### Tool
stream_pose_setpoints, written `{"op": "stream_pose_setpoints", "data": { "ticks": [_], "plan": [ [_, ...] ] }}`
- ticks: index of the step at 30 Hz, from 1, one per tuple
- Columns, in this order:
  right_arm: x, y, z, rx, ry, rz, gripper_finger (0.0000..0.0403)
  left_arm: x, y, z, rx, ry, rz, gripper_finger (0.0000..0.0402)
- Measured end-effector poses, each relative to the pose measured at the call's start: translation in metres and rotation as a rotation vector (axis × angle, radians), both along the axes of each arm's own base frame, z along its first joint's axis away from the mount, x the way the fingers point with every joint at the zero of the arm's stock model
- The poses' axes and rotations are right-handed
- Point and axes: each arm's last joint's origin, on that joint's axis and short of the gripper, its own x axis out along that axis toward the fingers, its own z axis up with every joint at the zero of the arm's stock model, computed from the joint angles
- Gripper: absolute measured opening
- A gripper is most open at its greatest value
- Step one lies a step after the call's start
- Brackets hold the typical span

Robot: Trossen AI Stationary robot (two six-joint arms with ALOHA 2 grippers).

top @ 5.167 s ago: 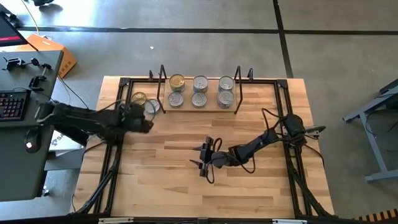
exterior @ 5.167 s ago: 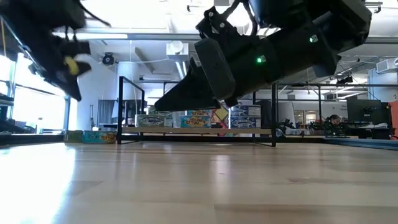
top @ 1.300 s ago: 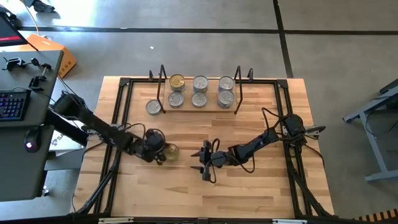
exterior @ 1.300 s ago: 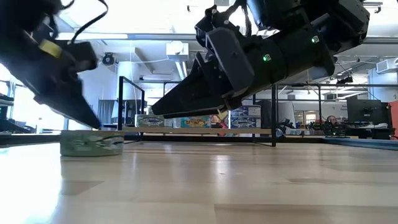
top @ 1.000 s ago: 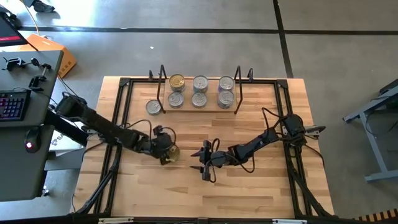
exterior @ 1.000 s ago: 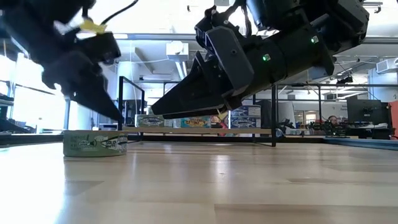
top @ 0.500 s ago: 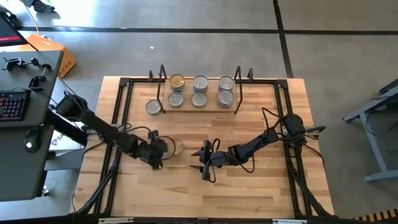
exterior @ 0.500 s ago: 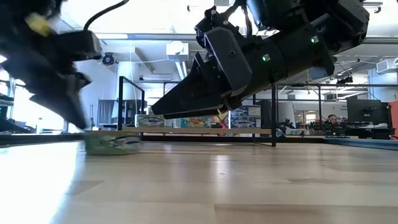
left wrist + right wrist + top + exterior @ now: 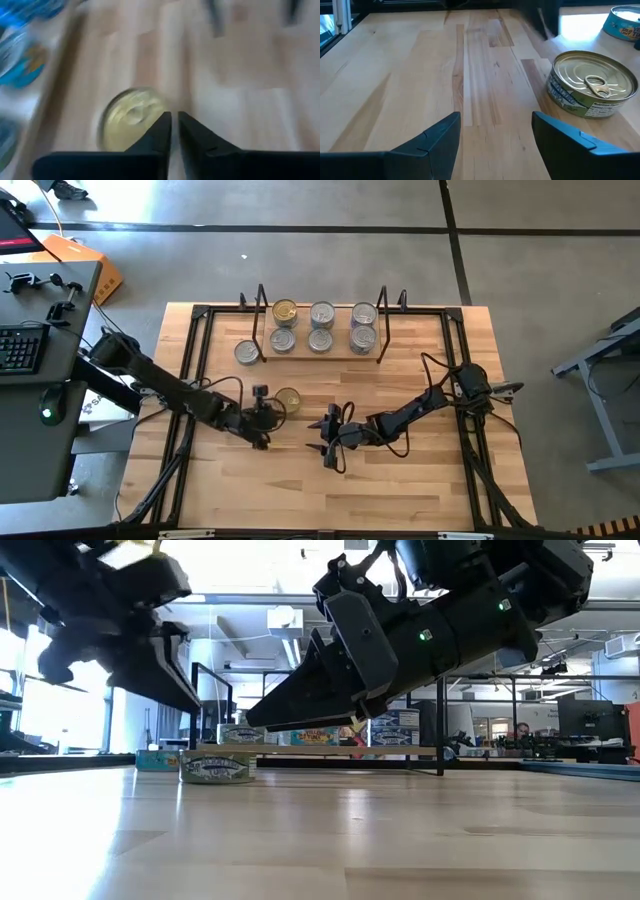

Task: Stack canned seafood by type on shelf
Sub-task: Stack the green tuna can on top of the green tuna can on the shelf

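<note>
We see a light-wood table [image 9: 400,490] with a black frame. At its far side stands the low shelf [image 9: 320,350], bearing six tins [image 9: 321,325] in three pairs. One silver-lidded tin [image 9: 247,352] sits just left of it, on the tabletop, we think. A gold-lidded tin [image 9: 288,401] lies alone mid-table.

A robotics lab or open workshop: concrete floor [image 9: 300,260], a desk with keyboard [image 9: 20,345], ceiling ducts [image 9: 285,620].
</note>
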Motion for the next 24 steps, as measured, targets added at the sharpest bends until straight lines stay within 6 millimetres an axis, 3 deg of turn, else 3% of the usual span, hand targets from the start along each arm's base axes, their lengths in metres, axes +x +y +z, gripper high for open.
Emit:
{"op": "stream_pose_setpoints", "data": {
  "ticks": [8, 12, 16, 24],
  "plan": [
    [0.000, 0.000, 0.000, 0.002, 0.001, -0.001, 0.0238, -0.002, 0.007, -0.014, 0.084, -0.077, -0.160, 0.0122],
    [0.000, 0.000, 0.000, -0.001, 0.001, 0.000, 0.0238, -0.002, 0.011, -0.020, 0.063, -0.042, -0.243, 0.0150],
    [0.000, 0.000, 0.000, -0.004, -0.001, -0.009, 0.0238, 0.003, 0.012, -0.031, 0.099, -0.014, -0.242, 0.0147],
    [0.000, 0.000, 0.000, -0.005, 0.001, -0.013, 0.0238, 0.014, 0.013, -0.058, 0.252, 0.063, -0.182, 0.0099]
  ]
}}
